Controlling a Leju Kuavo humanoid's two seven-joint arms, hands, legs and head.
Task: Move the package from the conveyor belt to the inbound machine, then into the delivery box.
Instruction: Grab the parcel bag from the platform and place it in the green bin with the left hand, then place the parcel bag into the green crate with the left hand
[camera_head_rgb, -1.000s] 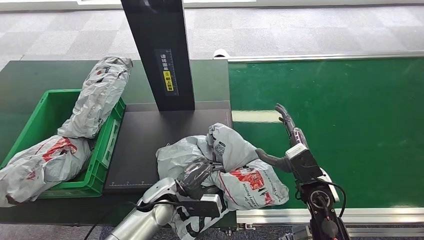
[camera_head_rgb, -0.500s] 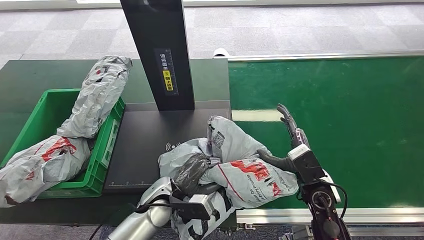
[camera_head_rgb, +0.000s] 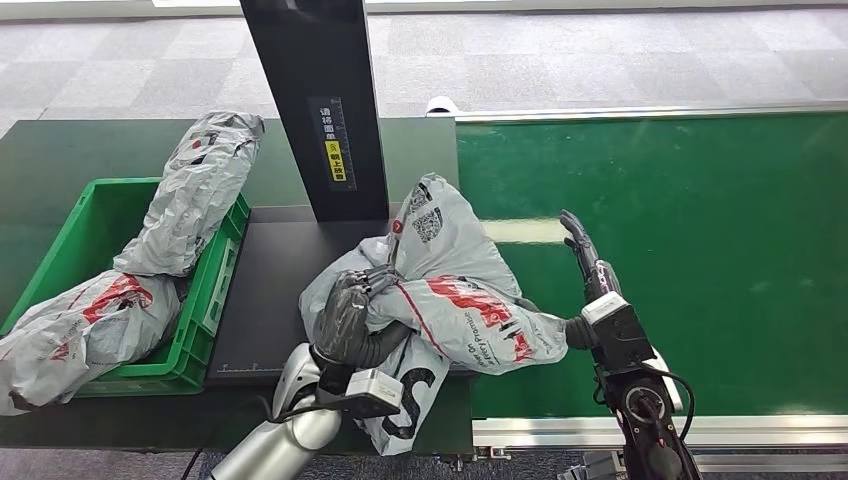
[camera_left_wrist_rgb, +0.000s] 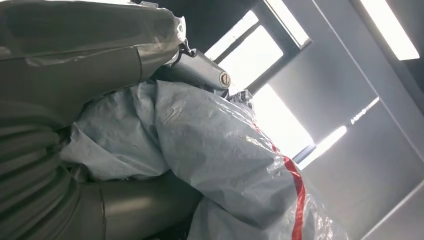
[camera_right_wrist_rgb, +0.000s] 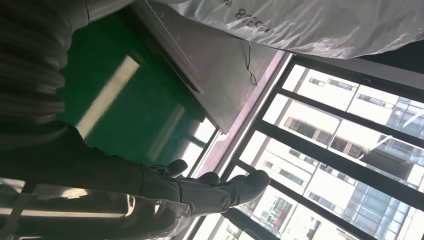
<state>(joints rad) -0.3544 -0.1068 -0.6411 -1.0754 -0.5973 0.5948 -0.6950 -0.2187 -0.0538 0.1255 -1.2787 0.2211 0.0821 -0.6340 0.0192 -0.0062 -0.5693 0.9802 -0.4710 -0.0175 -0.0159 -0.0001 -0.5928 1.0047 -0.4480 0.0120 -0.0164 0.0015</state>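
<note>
"Two stages in the task: which one in hand?"

"First stage, near its end. From left: delivery box (camera_head_rgb: 120, 184), loaded with other bags and not yet due. Next, inbound machine (camera_head_rgb: 280, 290), dark plate under a black post (camera_head_rgb: 315, 100). Above the plate's near right corner, left hand (camera_head_rgb: 345, 318), wrist bent upward, fingers wrapped tight into a fold of the package (camera_head_rgb: 455, 290)."

"Location of the package?"

"Raised in that grip, bulk over the seam between plate and conveyor belt (camera_head_rgb: 700, 250), lower tail hanging past the near edge. Clear of the plate or brushing it: cannot tell."

"Right hand?"

"Right hand (camera_head_rgb: 590, 285) over the belt, just beside the package's right end, fingers straight and spread, holding nothing. Thumb at the bag's end; contact uncertain."

"Requirement for the next move?"

"Probably a shift leftward and a descent onto the plate, label side toward the post. Afterward, a carry further left into the box."
</note>
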